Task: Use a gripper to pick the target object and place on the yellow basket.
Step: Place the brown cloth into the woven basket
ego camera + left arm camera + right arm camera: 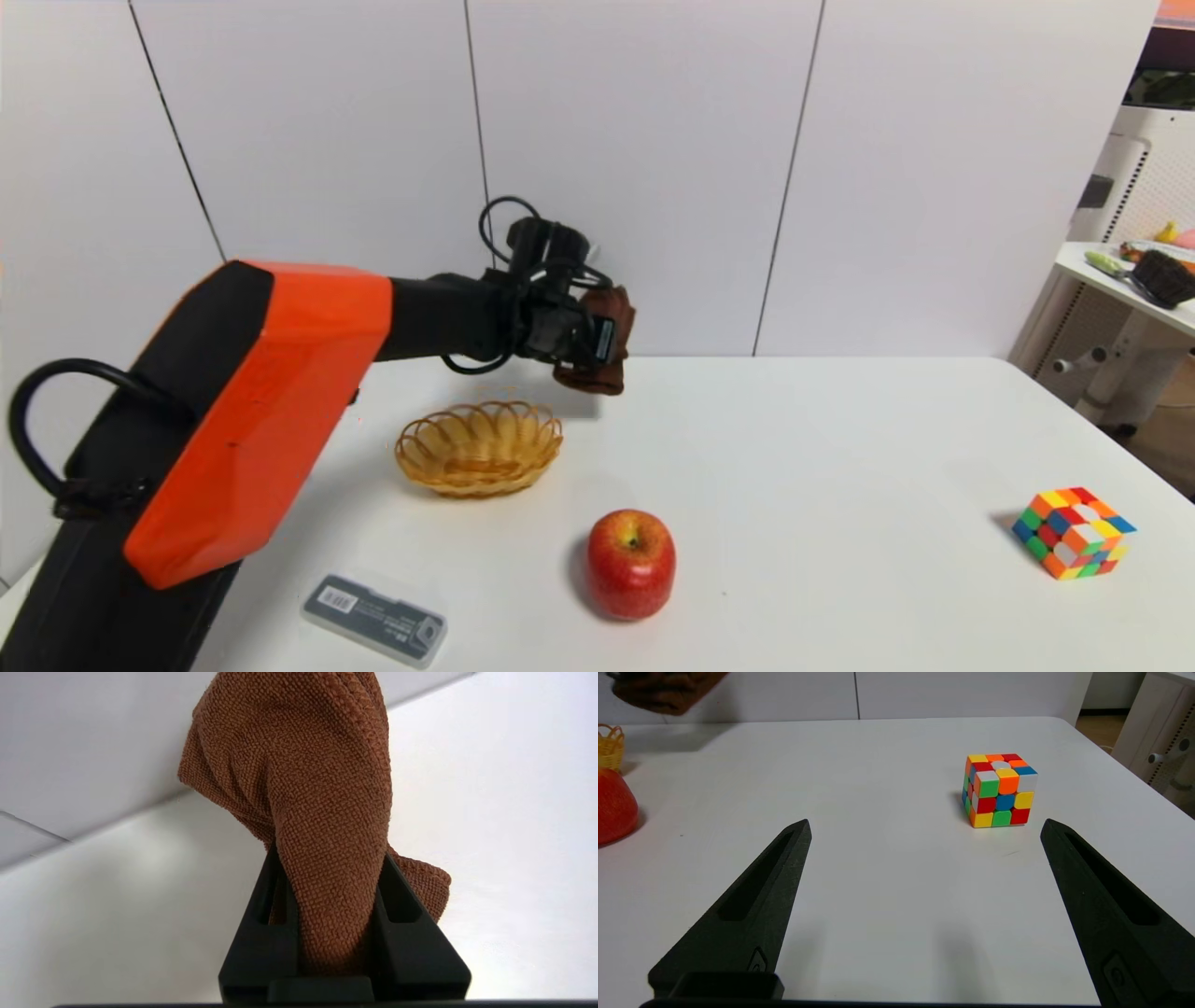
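The brown cloth [602,341] hangs in the air above the white tabletop [822,448], pinched in the left gripper [597,343]. In the left wrist view the cloth [317,812] is bunched between the 2 black fingers [261,938], which press against it on both sides, with folds spilling out beyond the fingertips and a smaller flap showing behind 1 finger. No part of the cloth touches the tabletop. In the head view it sits above and just beyond the far right edge of the yellow basket [479,446], not directly over its middle. The basket stands on the tabletop with nothing in it, its looped rim facing up.

The left arm [261,401], orange and black, reaches from the near left corner across to the gripper, with looped black cables at the wrist.

A red apple [630,563] stands on the tabletop nearer the robot than the basket and slightly to its right. A flat clear case with a dark insert [374,618] lies near the front edge, left of the apple. A multicoloured puzzle cube [1074,532] sits well apart, far to the right.

The right gripper [924,849] hovers low over the right side of the tabletop with its 2 fingers spread wide and nothing between them; the cube [999,790] lies ahead of it.
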Available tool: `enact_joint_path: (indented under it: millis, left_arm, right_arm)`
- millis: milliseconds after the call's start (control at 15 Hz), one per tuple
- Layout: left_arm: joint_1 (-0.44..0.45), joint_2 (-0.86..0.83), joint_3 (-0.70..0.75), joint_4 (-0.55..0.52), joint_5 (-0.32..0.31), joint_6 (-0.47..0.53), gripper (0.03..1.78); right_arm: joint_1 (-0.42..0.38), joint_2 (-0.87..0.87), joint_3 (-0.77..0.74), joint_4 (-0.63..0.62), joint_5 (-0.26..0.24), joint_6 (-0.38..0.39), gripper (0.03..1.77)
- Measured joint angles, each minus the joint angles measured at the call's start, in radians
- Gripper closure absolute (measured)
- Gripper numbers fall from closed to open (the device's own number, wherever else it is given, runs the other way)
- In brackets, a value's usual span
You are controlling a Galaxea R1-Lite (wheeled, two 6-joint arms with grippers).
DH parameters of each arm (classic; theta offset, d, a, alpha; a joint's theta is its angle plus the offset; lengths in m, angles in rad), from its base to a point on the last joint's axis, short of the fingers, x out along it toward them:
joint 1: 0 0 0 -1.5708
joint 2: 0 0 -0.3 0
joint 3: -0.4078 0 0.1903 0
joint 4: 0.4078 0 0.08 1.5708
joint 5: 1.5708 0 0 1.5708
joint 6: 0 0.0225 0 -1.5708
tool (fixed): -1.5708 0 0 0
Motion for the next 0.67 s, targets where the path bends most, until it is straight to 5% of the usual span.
enact_joint_path:
  millis: [267, 667]
  left_arm:
    - [0.052, -0.212, 0.009, 0.111, 0.002, 0.102, 1.4]
    - [0.198, -0.505, 0.022, 0.523, -0.011, 0.431, 1.4]
  right_arm:
    - [0.0, 0.0, 0.0, 0.0, 0.0, 0.0, 0.1]
    - [0.0, 0.0, 0.0, 0.0, 0.0, 0.0, 0.1]
